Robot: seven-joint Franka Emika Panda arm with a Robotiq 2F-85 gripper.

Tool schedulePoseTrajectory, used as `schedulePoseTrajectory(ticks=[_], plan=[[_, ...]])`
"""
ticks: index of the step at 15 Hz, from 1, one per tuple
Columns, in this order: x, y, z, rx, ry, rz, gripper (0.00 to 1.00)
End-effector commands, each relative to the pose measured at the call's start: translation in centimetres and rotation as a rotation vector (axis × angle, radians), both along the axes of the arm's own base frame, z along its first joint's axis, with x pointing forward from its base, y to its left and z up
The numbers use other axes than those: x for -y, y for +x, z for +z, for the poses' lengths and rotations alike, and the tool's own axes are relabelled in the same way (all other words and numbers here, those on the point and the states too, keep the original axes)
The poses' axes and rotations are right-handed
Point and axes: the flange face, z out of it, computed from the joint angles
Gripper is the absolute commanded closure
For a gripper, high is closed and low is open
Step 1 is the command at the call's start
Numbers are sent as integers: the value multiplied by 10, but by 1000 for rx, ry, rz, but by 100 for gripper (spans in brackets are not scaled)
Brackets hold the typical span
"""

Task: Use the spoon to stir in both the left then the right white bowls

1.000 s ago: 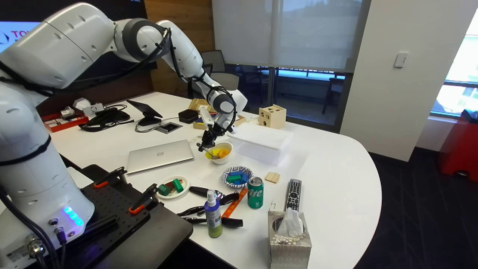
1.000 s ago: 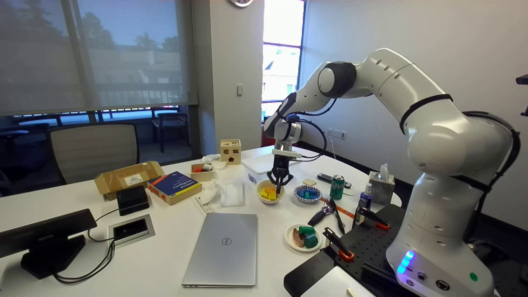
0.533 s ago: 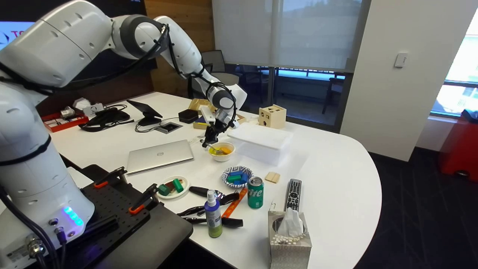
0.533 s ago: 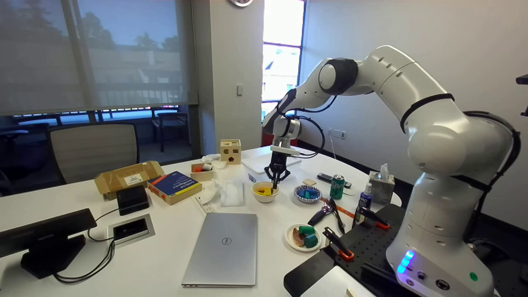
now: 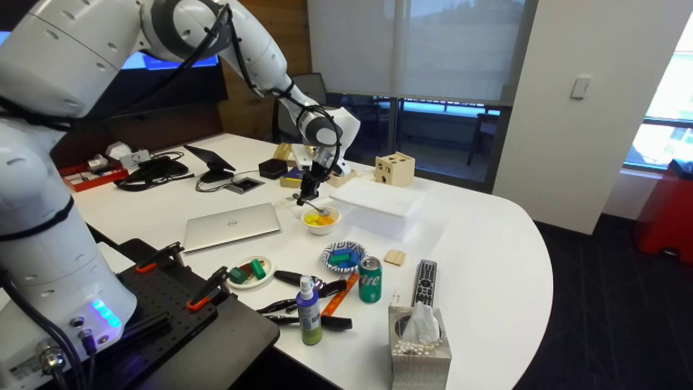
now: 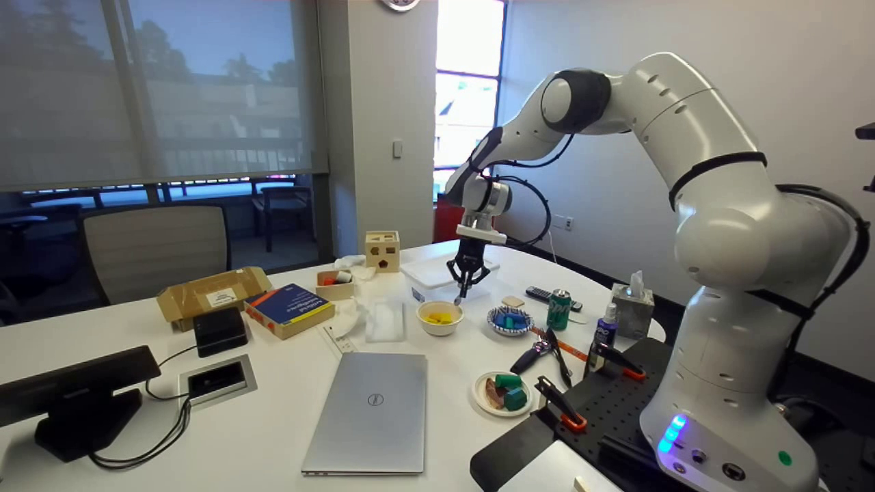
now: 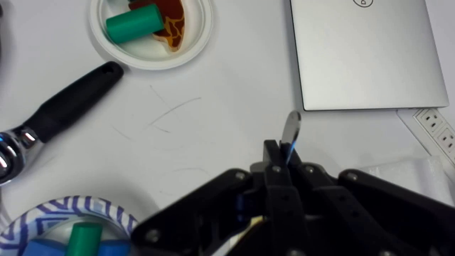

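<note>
While claw (image 7: 278, 144) pinches shiny spoon (image 7: 291, 129), white bowl (image 5: 321, 230) holds yellow, orange pieces (image 5: 324, 221)

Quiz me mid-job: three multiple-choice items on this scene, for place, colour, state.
1. The grey metal spoon hangs nearest: A. silver laptop; B. round white bowl with yellow pieces; C. green can.
2. Small blocks in the round blue-patterned bowl are: A. blue and green; B. red; C. black.
3. The end effector is: A. open; B. out of view; C. shut on the spoon.

1 B: both exterior views put its head at that bowl.
2 A: the wrist view shows both colours.
3 C: jaws pinch the spoon there.
</note>
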Motion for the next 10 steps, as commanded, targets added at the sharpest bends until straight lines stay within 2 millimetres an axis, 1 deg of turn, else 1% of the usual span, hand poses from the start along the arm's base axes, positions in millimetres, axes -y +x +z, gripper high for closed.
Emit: schedulePoseTrajectory(ticks=[1, 4, 6, 8, 10], plan=[[34, -39, 9, -38, -28, -123, 99], [72, -66, -16, -67, -55, -193, 99], [92, -81, -29, -54, -77, -233, 99], [107, -93, -38, -27, -109, -273, 99], [115, -101, -45, -23, -117, -311, 99]])
